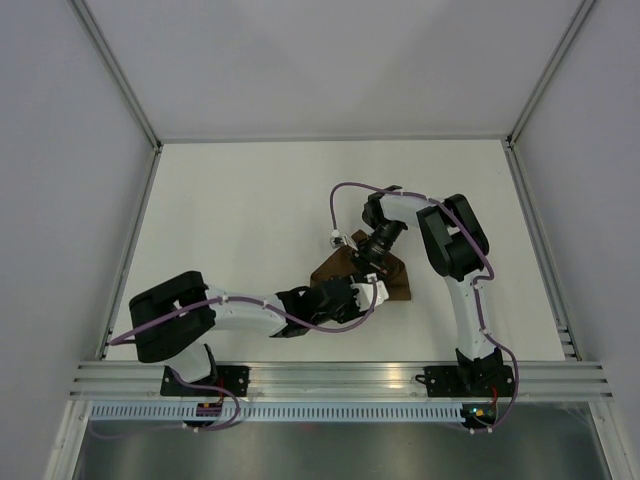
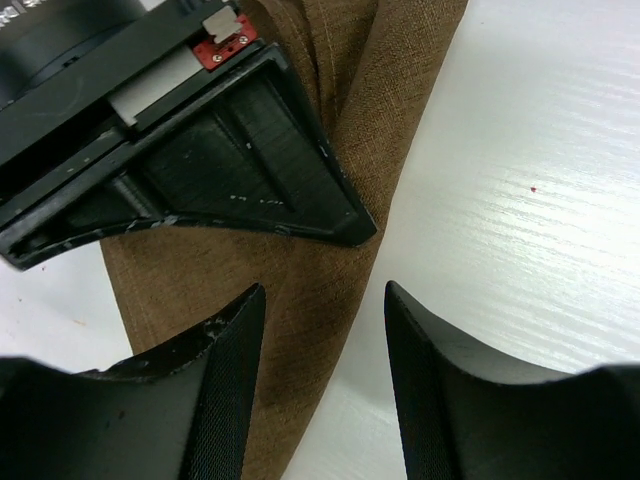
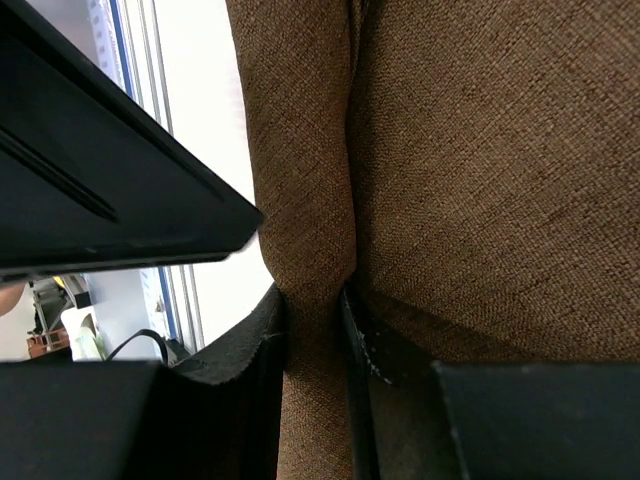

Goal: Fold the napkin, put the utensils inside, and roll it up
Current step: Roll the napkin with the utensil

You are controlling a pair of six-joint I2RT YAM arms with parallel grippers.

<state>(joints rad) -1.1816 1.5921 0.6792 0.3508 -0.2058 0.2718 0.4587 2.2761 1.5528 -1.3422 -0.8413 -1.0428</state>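
Note:
The dark-brown napkin [image 1: 392, 280] lies bunched at the middle of the table, between the two grippers. My right gripper [image 1: 374, 258] reaches down from the far side and is shut on a raised fold of the napkin [image 3: 480, 150]; the fold is pinched between its jaws [image 3: 312, 292]. My left gripper [image 1: 345, 297] is at the napkin's near-left edge. Its jaws [image 2: 324, 287] are open and straddle the cloth's edge [image 2: 290, 330] without closing on it. The right gripper's black body [image 2: 250, 160] is just beyond them. No utensils show in any view.
A small whitish piece [image 1: 335, 238] sits by the napkin's far-left corner; I cannot tell what it is. White walls enclose the table on three sides. A metal rail [image 1: 340, 378] runs along the near edge by the arm bases.

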